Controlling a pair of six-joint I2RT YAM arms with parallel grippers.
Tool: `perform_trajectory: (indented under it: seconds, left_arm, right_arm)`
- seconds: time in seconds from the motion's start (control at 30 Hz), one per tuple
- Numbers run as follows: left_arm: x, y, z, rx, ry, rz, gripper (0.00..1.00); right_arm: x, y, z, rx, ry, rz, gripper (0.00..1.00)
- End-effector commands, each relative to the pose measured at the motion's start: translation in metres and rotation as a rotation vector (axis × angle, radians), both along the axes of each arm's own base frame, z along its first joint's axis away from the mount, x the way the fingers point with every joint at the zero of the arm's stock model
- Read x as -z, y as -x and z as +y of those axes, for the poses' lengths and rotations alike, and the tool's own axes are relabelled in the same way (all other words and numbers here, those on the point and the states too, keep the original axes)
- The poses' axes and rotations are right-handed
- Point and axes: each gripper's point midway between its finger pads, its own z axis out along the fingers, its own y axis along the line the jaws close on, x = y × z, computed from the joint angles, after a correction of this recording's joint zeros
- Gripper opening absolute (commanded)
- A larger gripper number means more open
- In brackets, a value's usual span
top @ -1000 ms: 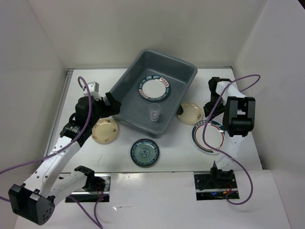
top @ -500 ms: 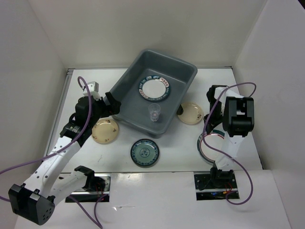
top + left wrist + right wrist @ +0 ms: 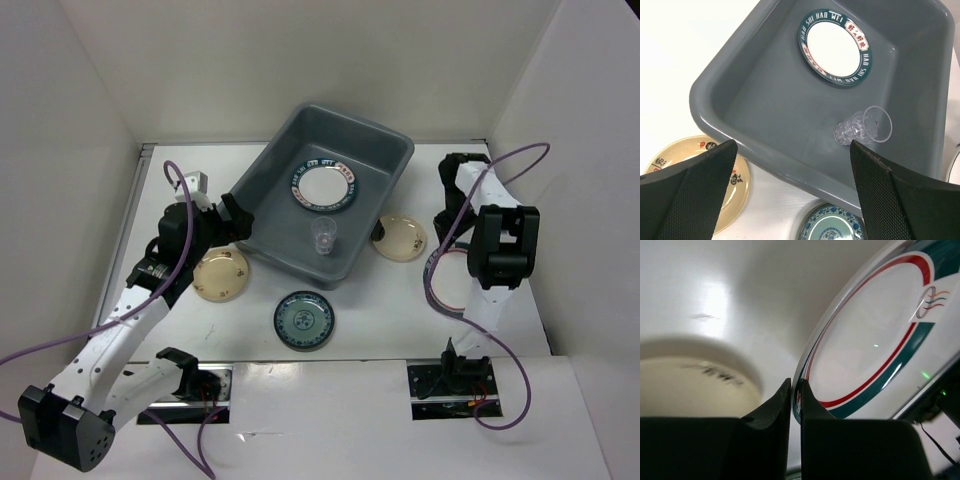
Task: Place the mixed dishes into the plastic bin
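The grey plastic bin stands at the table's middle back. It holds a white plate with a banded rim and a clear cup, both also in the left wrist view. My left gripper is open and empty over the bin's near-left rim. My right gripper is shut on the rim of a second white banded plate, held tilted on edge right of the bin. On the table lie two beige plates and a teal plate.
White walls close in the table on the left, back and right. A purple cable loops beside the right arm. The right beige plate lies just left of my right gripper.
My right gripper has lifted the banded plate off the table at the right and tipped it on edge, moving back towards the far side. The left arm has not moved.
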Motion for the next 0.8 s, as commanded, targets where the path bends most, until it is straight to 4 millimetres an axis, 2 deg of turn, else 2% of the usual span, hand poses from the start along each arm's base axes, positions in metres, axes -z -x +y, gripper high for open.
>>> perform_trajectory:
  seconds: [0.0,0.07,0.1,0.17,0.3,0.37,0.4,0.43,0.47,0.5,0.57,0.6,0.7,0.77]
  left_arm:
    - [-0.021,-0.007,0.003,-0.006,-0.008,-0.088,1.0]
    - [-0.026,-0.008,0.003,-0.004,-0.013,-0.099,1.0]
    - [-0.026,-0.008,0.003,-0.003,-0.013,-0.1,1.0]
    - [-0.026,-0.008,0.003,-0.003,-0.013,-0.1,1.0]
    - [-0.033,-0.01,0.003,-0.004,-0.008,-0.117,1.0]
    - [-0.036,-0.008,0.001,0.005,-0.002,-0.125,1.0]
    - [-0.036,-0.008,0.001,0.005,-0.002,-0.125,1.0]
    - [-0.036,-0.008,0.001,0.005,-0.002,-0.125,1.0]
    - [-0.036,-0.008,0.001,0.005,-0.002,-0.125,1.0]
    - [-0.036,-0.007,0.0,0.015,0.001,-0.124,1.0]
    - [-0.039,-0.006,0.0,0.015,0.003,-0.133,1.0]
    - [-0.043,-0.006,0.0,0.015,0.006,-0.142,1.0]
    - [-0.043,-0.006,0.0,0.015,0.006,-0.142,1.0]
    - [-0.051,-0.005,0.0,0.014,0.012,-0.16,1.0]
  right_arm:
    - [-0.058,-0.072,-0.002,-0.068,0.065,-0.349,0.01]
    - [-0.066,-0.08,0.01,-0.111,0.071,-0.375,0.01]
    - [-0.08,-0.087,0.014,-0.13,0.071,-0.416,0.01]
    - [-0.092,-0.093,0.016,-0.158,0.105,-0.441,0.01]
    - [-0.135,-0.117,0.023,-0.226,0.148,-0.56,0.01]
    - [-0.151,-0.12,0.021,-0.236,0.184,-0.585,0.01]
    - [-0.17,-0.128,0.024,-0.263,0.199,-0.634,0.01]
    - [-0.176,-0.129,0.027,-0.272,0.21,-0.643,0.01]
    - [-0.183,-0.131,0.021,-0.278,0.247,-0.645,0.01]
    - [-0.203,-0.135,0.026,-0.296,0.256,-0.689,0.01]
    - [-0.215,-0.136,0.028,-0.325,0.27,-0.703,0.01]
    - [-0.227,-0.14,0.027,-0.318,0.28,-0.734,0.01]
    - [-0.251,-0.153,0.037,-0.362,0.297,-0.8,0.01]
    - [-0.262,-0.159,0.051,-0.457,0.29,-0.824,0.01]
